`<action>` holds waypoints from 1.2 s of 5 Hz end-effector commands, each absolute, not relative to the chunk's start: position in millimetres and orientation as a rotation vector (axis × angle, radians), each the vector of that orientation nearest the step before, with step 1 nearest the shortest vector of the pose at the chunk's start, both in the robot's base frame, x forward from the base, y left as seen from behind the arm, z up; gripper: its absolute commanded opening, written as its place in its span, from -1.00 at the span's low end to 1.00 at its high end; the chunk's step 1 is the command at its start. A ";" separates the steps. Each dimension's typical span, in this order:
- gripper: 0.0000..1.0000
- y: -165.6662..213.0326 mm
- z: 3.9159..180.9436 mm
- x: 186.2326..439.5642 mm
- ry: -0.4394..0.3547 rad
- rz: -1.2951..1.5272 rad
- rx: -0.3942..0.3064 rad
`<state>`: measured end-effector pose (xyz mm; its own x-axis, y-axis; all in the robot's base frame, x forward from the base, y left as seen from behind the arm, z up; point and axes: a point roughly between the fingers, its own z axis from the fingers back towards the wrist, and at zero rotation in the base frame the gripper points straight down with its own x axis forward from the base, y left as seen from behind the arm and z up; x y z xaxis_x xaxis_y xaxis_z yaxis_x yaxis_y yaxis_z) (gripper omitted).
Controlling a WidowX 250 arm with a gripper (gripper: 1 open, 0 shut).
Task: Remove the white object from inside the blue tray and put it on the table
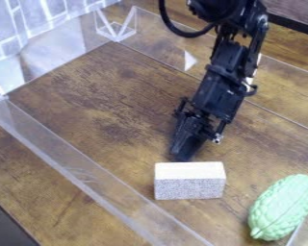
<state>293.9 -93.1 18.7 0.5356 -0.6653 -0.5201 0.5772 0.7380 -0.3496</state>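
The white object (pixel 189 180), a small speckled foam-like block, lies on its side on the dark wood-grain table (pixel 105 106). My gripper (pixel 185 147) hangs just behind and above it, a small gap away and not touching it. Its black fingers are pressed together with nothing between them. The black arm (pixel 229 67) rises from the gripper toward the top of the camera view. No blue tray is in view.
A green bumpy gourd-shaped thing (pixel 283 207) lies at the lower right, near the block. A clear plastic wall (pixel 80 163) runs diagonally along the table's left and front side, and another clear panel (pixel 118 24) stands at the back.
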 end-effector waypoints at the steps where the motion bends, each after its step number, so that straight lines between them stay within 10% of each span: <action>1: 1.00 -91.6 34.0 308.4 0.622 -0.723 -0.132; 2: -1.00 -91.0 36.2 309.6 0.629 -0.712 -0.128; 6: -1.00 -82.1 55.7 308.5 0.678 -0.681 -0.100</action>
<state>295.4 -87.9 33.2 0.5092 -0.6145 -0.6026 0.5453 0.7720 -0.3265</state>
